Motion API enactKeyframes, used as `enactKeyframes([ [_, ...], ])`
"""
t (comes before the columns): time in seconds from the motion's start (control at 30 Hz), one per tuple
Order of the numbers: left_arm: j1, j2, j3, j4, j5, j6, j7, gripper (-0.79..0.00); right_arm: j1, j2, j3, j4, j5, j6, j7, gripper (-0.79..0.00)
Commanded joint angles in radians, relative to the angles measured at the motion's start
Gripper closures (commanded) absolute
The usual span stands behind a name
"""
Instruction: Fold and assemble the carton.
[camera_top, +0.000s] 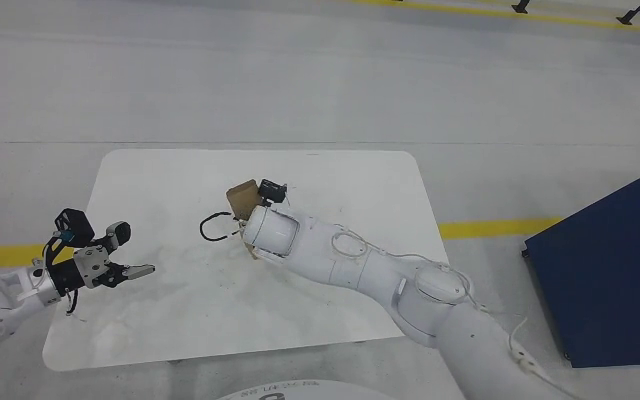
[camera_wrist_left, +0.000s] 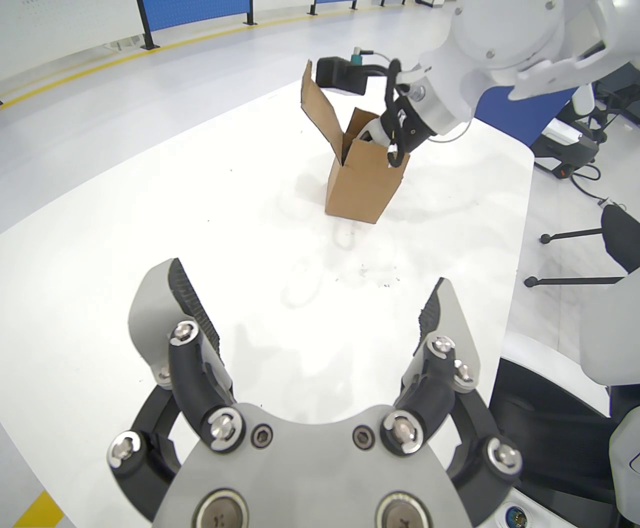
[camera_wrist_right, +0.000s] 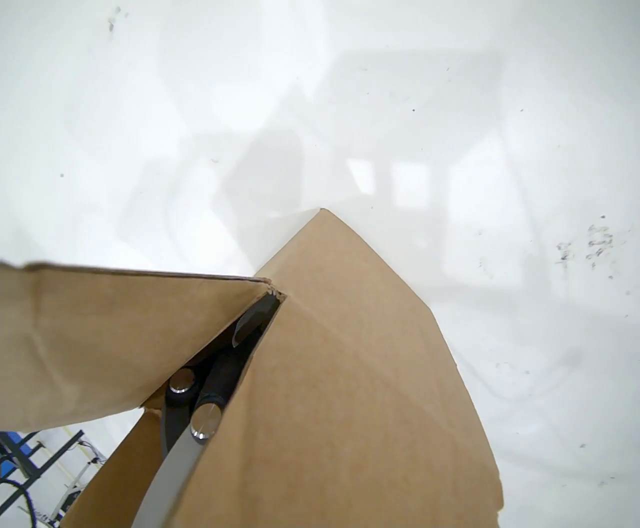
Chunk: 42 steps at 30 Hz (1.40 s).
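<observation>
From above, the white tabletop (camera_top: 330, 180) carried a small brown carton (camera_top: 240, 198) near its middle, toward the far edge. The right arm (camera_top: 350, 260) stretched in from the near right corner, and its wrist covered most of the carton, so that only a raised flap showed beside it. The left end effector (camera_top: 135, 250) hung over the left edge of the tabletop, well apart from the carton, spread open and holding nothing.

From the left wrist, the left end effector (camera_wrist_left: 306, 280) stood wide open over bare tabletop (camera_wrist_left: 150, 210), its ribbed pads (camera_wrist_left: 192, 300) facing each other with nothing between them. Farther off, the carton (camera_wrist_left: 365, 185) stood upright with its top open, one long flap (camera_wrist_left: 320, 115) sticking up and tilted outward. The right end effector (camera_wrist_left: 376, 136) dipped into the open top from above.

From the right wrist, the carton's outer wall (camera_wrist_right: 350, 390) ran down to the tabletop (camera_wrist_right: 450, 150), and a flap (camera_wrist_right: 115, 340) folded off to one side. Part of the right end effector (camera_wrist_right: 215, 390) showed in the gap between flap and wall, inside the carton. It was closed, but I could not tell whether it was gripping the cardboard.
</observation>
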Motion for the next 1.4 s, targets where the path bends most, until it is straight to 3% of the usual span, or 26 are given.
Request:
enactKeyframes([
  [0.0, 0.0, 0.0, 0.0, 0.0, 0.0, 0.0, 0.0, -0.785, -0.041, 0.025, 0.037, -0.071, 0.017, 0.0, -0.08, 0.0],
  [0.13, 0.0, 0.0, 0.0, 0.0, 0.0, 0.0, 0.0, -0.785, -0.092, 0.073, 0.057, -0.155, 0.024, 0.0, -0.125, 0.0],
  [0.37, 0.0, 0.0, 0.0, 0.0, 0.0, 0.0, 0.0, -0.785, -0.022, 0.116, -0.04, -0.18, 0.02, 0.0, 0.021, 0.0],
  [0.6, 0.0, 0.0, 0.0, 0.0, 0.0, 0.0, 0.0, -0.785, 0.044, 0.115, -0.123, -0.146, 0.079, 0.0, 0.057, 0.0],
  [0.87, 0.0, 0.0, 0.0, 0.0, 0.0, 0.0, 0.0, -0.785, 0.058, 0.091, -0.126, -0.109, 0.07, 0.0, 0.082, 0.0],
  [1.07, 0.0, 0.0, 0.0, 0.0, 0.0, 0.0, 0.0, -0.785, -0.007, 0.118, -0.042, -0.252, 0.148, 0.0, -0.165, 0.0],
  [1.23, 0.0, 0.0, 0.0, 0.0, 0.0, 0.0, 0.0, -0.785, -0.186, 0.183, 0.111, -0.504, 0.139, -0.016, -0.41, 0.0],
  [1.37, 0.0, 0.0, 0.0, 0.0, 0.0, 0.0, 0.0, -0.785, -0.34, 0.235, 0.227, -0.665, 0.098, -0.111, -0.481, 0.0],
])
